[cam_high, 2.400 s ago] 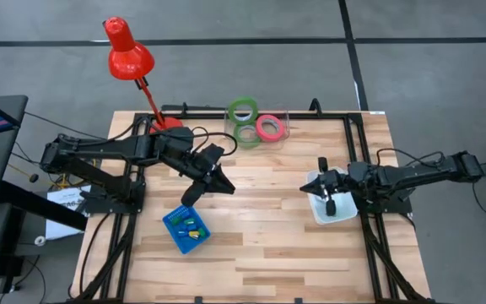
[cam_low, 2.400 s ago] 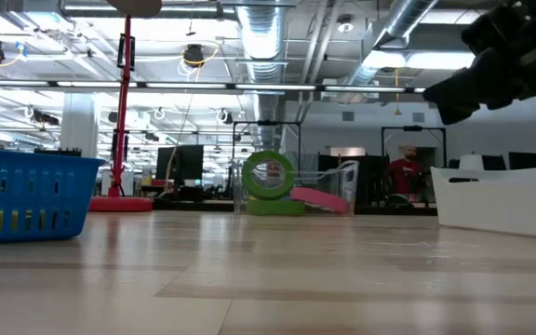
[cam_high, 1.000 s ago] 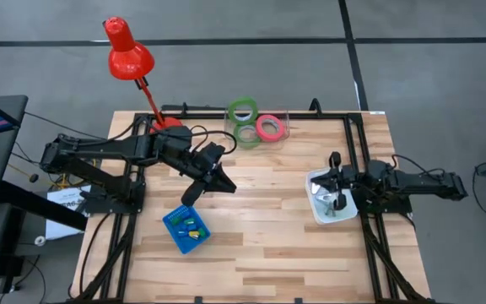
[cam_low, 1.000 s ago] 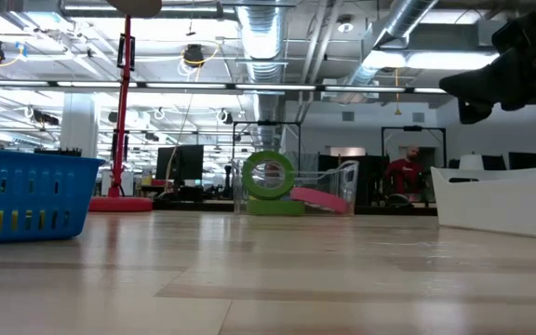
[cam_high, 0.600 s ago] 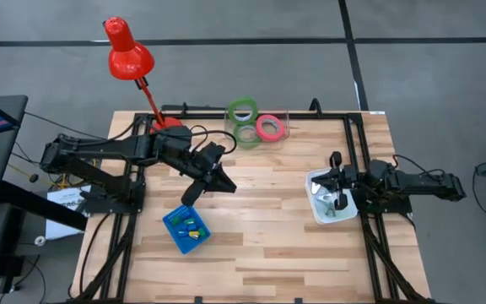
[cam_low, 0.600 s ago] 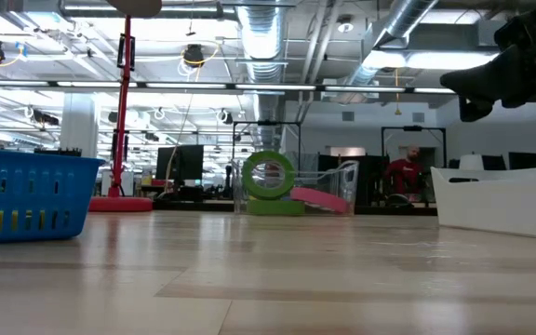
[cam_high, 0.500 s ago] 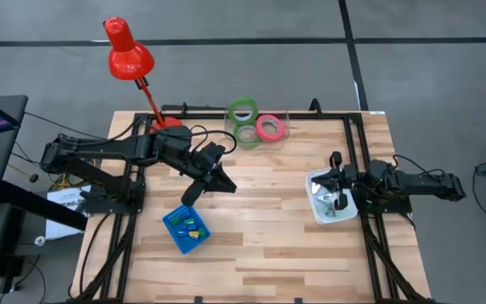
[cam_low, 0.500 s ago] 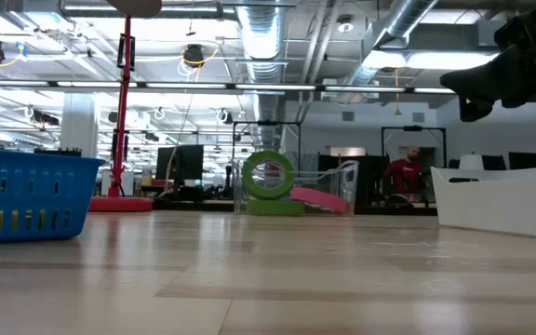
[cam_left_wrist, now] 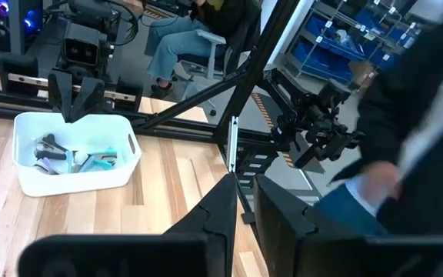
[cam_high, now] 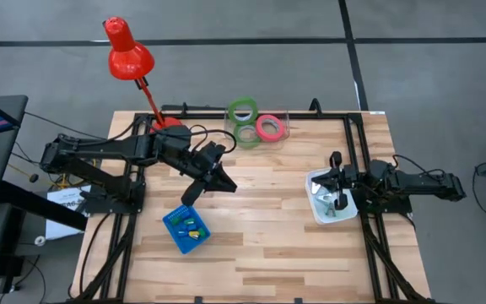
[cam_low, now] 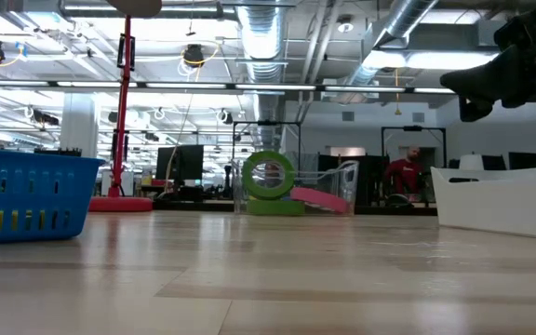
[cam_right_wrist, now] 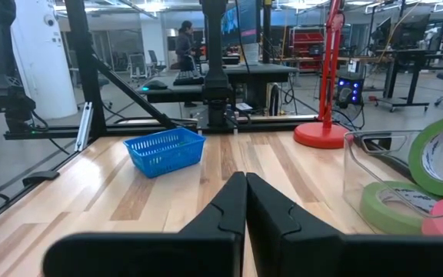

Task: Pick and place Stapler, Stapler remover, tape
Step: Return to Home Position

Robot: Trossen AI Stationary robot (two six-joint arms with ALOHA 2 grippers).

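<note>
Your right arm has drawn back since the earlier frame. From above, you see the right gripper (cam_high: 332,187) over the white bin (cam_high: 315,211), the left gripper (cam_high: 229,187) near the blue bin (cam_high: 174,228), and the tape (cam_high: 258,125) at the far edge. Level view: tape (cam_low: 269,175) far centre. Left wrist: fingers (cam_left_wrist: 283,223) seemingly a slit apart. Right wrist: fingers (cam_right_wrist: 271,211) pressed together.

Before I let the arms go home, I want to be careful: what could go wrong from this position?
The left gripper hangs close to the blue bin; pulling back, that arm might clip it or the red lamp. The right gripper sits above the white bin; a low move may nudge it.
</note>
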